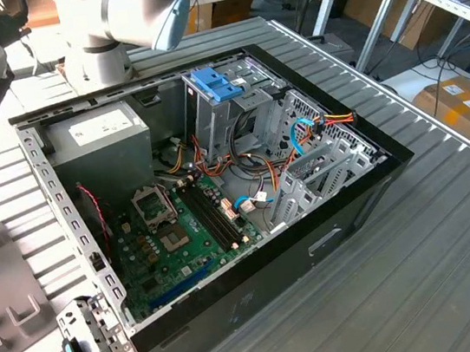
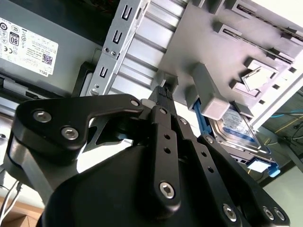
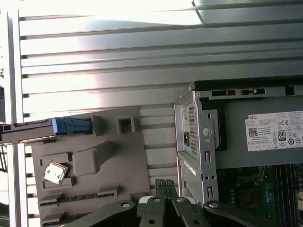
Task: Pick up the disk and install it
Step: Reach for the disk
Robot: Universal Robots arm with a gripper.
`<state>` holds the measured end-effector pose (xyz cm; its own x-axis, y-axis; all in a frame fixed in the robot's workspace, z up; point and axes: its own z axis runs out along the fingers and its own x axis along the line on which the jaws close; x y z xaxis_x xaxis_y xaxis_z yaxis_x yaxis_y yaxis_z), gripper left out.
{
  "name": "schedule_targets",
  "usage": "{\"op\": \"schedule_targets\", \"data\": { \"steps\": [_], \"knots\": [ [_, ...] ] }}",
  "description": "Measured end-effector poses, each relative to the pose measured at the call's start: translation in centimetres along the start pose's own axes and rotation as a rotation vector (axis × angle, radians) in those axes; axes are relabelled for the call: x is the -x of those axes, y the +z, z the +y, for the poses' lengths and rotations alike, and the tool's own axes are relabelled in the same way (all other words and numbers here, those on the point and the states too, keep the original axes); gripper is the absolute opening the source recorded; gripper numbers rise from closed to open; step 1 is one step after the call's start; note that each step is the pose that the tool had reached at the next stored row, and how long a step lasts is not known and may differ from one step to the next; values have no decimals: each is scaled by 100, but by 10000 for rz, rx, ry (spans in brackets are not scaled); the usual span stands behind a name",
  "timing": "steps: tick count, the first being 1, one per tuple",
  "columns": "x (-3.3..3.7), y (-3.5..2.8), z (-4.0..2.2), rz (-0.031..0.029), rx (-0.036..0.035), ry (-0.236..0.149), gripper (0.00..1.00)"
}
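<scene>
Gripper (image 2: pixel 163 91) tips pressed together and holding nothing, we hang over the grey fixture (image 3: pixel 118 156) beside the open case (image 1: pixel 387 155), the pickup not yet made. Our disk (image 2: pixel 235 126) sits at the fixture's edge, apart from the fingertips. In the first wrist view a blue piece sits at its right end. Its label shows a blue band above rows of fine print that we cannot make out. Beyond the fixture, the case lies on its side on the ribbed table (image 1: pixel 432 271), panel off, motherboard (image 1: pixel 174 237) bare. Inside, the power supply (image 3: pixel 265 142) carries a white sticker crowded with marks, codes and a maker's name, which we leave unquoted. Farthest in, a blue bracket (image 1: pixel 217 82) tops the drive cage (image 1: pixel 244 118), where, by our reading, the disk belongs. Both steps, the lift and the fitting, remain undone.
</scene>
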<state>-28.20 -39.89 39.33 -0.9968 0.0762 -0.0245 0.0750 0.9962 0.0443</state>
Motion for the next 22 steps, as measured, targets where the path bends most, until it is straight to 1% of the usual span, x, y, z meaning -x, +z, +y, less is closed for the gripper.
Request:
{"op": "schedule_targets", "data": {
  "steps": [5, 7, 10, 14, 22],
  "knots": [
    [-75, -2, -6, -1, 0, 1, 11],
    [-126, -3, -9, -1, 1, 1, 11],
    [-181, -5, -13, 0, 0, 1, 11],
    [-230, -6, -17, -1, 0, 1, 11],
    [-397, -11, -30, -1, 0, 1, 11]
  ]
}}
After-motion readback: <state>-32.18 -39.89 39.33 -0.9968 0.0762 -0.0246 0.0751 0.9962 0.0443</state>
